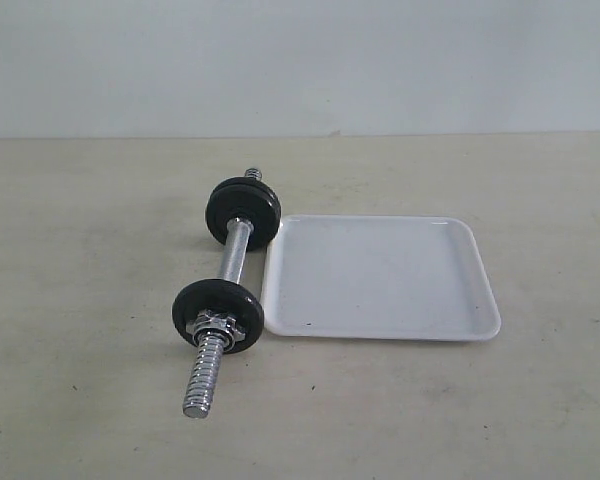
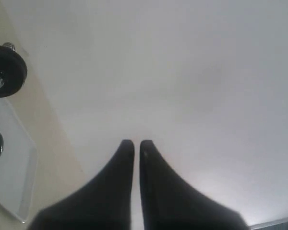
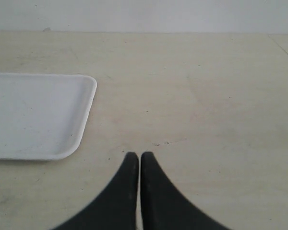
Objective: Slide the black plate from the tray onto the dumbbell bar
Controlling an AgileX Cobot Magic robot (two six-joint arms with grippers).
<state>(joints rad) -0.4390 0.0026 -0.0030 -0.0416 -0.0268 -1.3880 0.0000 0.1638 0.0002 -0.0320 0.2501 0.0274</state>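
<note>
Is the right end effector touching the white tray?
Apart. The right wrist view shows bare table between the shut right end effector and the tray.

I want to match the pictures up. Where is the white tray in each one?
Exterior view: the tray lies right of middle, beside the dumbbell bar.
Left wrist view: tray at the picture's edge, by a black plate.
Right wrist view: tray cut by the edge, beyond the right gripper.
Shared: the tan table.

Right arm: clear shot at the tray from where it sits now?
Probably yes. The right gripper, shut, sits over bare table with the tray just ahead, nothing between them. The dumbbell bar lies on the tray's far side, out of the way.
</note>
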